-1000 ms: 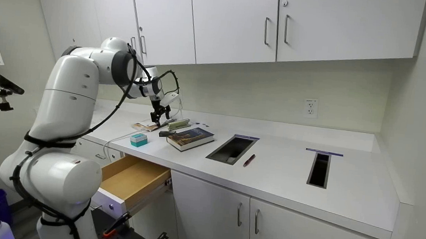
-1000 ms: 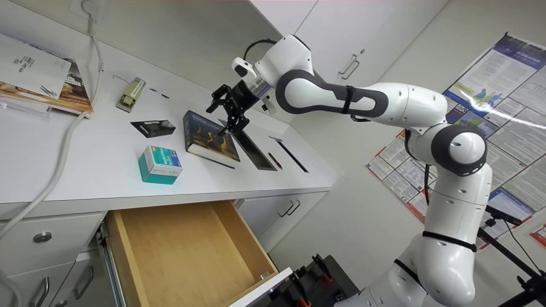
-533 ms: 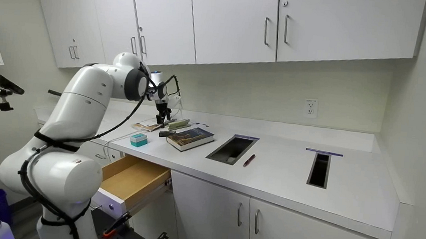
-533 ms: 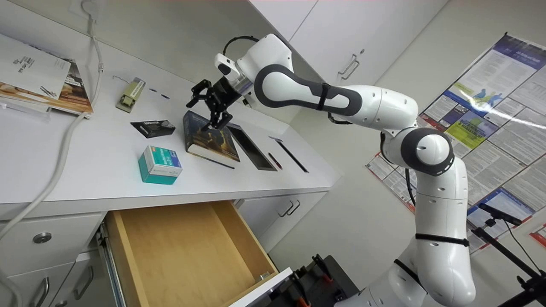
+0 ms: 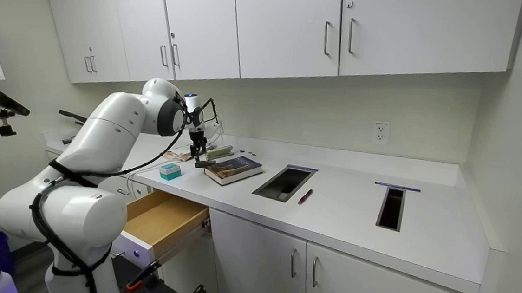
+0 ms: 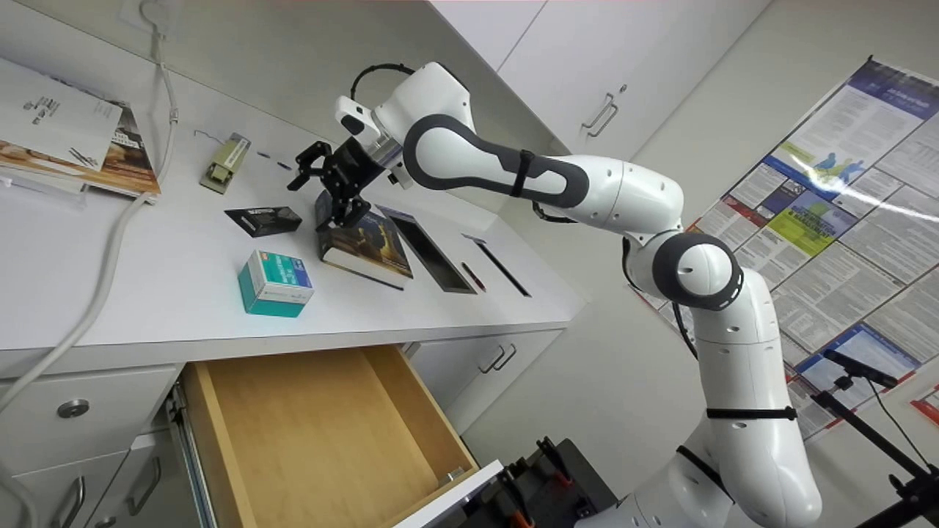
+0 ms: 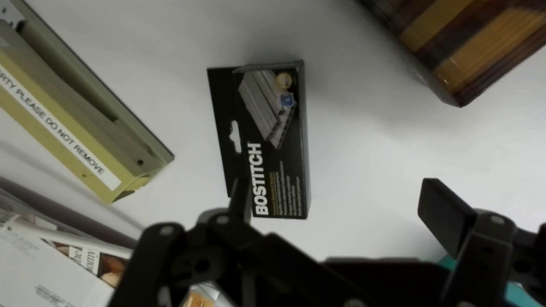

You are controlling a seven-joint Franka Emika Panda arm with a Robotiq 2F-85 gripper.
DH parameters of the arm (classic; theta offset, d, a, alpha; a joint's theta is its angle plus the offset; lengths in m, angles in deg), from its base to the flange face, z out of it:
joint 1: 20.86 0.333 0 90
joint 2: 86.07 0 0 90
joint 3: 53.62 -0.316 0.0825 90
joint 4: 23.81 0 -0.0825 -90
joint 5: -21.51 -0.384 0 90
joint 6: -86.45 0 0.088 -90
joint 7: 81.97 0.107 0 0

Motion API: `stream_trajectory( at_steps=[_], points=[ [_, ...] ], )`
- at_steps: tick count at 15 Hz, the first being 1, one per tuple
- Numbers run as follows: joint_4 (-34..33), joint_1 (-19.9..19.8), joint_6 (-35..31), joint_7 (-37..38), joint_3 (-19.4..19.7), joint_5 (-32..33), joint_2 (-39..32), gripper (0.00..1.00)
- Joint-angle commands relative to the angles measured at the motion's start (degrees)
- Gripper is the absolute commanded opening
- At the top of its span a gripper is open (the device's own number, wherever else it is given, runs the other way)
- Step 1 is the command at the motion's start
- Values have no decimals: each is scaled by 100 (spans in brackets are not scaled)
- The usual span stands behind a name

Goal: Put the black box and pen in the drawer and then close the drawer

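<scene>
Reading the white counter (image 6: 169,293) from left to right, I note an olive-green metal desk tool (image 6: 224,163), then the flat black cardboard box (image 6: 264,220), lying untouched; next, the black two-fingered gripper (image 7: 337,196), fingers parted wide and holding nothing; then a thick, dark-covered book (image 6: 378,246); beyond it, a slim dark-red pen (image 5: 305,196) beside a dark rectangular cut-out (image 5: 286,182); below, the shallow, white-fronted, light-brown wooden drawer (image 6: 323,433) stands pulled out, neither box nor pen on what shows of its floor.

Over the past second the white jointed arm (image 6: 565,176) has brought the gripper across towards the box; counter items and drawer have not shifted; in my judgement the box is to be taken first, with pen and closing outstanding.

The wrist view alone makes the BOSTITCH lettering (image 7: 258,179) legible, and shows the box ahead of the fingers and nearer one of them, so further centring seems required; pen and drawer appear in both exterior views only; in an exterior view the fingers meet the outline of the box (image 5: 205,164), yet contact cannot be told.
</scene>
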Motion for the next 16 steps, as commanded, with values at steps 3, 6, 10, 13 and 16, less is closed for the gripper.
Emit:
stream_trajectory(
  at_steps=[3,6,10,13,16],
  points=[
    [-233,58,39,-51,34,65,-190,100],
    [-497,207,109,-93,194,93,-448,100],
    [-732,309,-133,-51,335,302,-738,100],
    [-954,389,-371,12,446,511,-890,100],
    [-1314,431,-353,-109,501,446,-1077,100]
  ],
)
